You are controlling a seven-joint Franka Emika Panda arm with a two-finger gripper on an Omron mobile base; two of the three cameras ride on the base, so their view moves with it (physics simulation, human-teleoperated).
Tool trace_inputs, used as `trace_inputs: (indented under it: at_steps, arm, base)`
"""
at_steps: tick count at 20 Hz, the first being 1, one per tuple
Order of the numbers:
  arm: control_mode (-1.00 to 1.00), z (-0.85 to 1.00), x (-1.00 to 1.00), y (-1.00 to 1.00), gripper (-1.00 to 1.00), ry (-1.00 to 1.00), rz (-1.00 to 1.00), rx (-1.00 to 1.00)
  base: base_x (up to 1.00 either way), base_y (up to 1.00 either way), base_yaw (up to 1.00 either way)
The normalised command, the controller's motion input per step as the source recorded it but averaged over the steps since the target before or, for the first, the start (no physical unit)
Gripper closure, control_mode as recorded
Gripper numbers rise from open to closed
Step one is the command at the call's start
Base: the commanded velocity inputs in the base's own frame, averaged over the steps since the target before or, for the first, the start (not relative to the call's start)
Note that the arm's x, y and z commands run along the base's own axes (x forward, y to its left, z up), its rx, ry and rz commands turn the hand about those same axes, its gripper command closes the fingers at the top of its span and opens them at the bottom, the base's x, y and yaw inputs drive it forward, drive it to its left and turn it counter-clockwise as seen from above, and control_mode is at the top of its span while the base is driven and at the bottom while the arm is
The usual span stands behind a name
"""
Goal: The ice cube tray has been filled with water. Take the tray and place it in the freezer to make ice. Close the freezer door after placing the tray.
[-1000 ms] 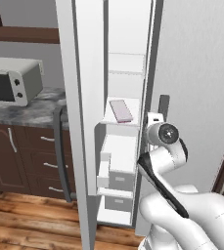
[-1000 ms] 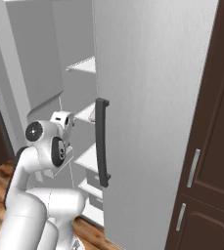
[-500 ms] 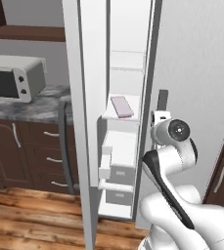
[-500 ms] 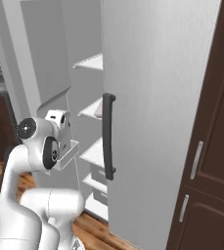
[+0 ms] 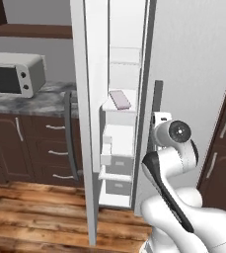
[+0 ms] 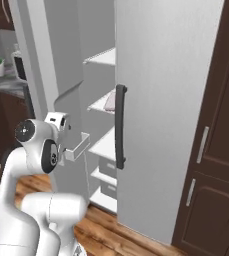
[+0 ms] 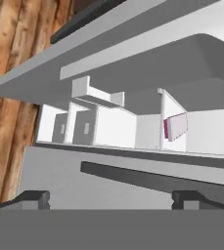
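The ice cube tray (image 5: pixel 120 100) lies flat on a middle shelf inside the freezer (image 5: pixel 119 148), pale pink in the right base view too (image 6: pixel 109 103). The freezer door (image 5: pixel 82 123) stands wide open, edge-on, its dark handle (image 5: pixel 68 136) on the outer side. My gripper (image 7: pixel 112 199) is open and holds nothing; it hangs outside the compartment, in front of the right fridge door. In the hand view the tray (image 7: pixel 176 127) shows small and far off on its shelf, and the freezer door (image 7: pixel 108 49) runs across the top. The arm's wrist (image 5: pixel 176 133) sits near the right door's handle.
Grey-fronted drawers (image 5: pixel 115 163) fill the lower freezer, and a white bin (image 5: pixel 106 148) juts from the door's inner face. A microwave (image 5: pixel 13 74) stands on the grey counter at left. Dark brown cabinets (image 6: pixel 211 150) flank the fridge on the right. The right fridge door's handle (image 6: pixel 120 127) is close by.
The whole picture has shifted in both base views, so the base has moved. The arm has drawn back from the freezer. The tray stays on its shelf and the gripper stays open.
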Motion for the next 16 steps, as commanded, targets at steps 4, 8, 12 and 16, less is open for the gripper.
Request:
trace_inputs:
  at_steps: [4,8,12,16]
  arm:
    - [1.0,0.0,0.0,0.0,-1.0,0.0,0.0,0.0]
    - [1.0,0.0,0.0,0.0,-1.0,0.0,0.0,0.0]
    - [1.0,0.0,0.0,0.0,-1.0,0.0,0.0,0.0]
    - [1.0,0.0,0.0,0.0,-1.0,0.0,0.0,0.0]
  base:
    - [-0.04,0.22,-0.19]
    - [0.0,0.32,-0.23]
    - [0.0,0.42,-0.27]
    - [0.0,0.56,-0.29]
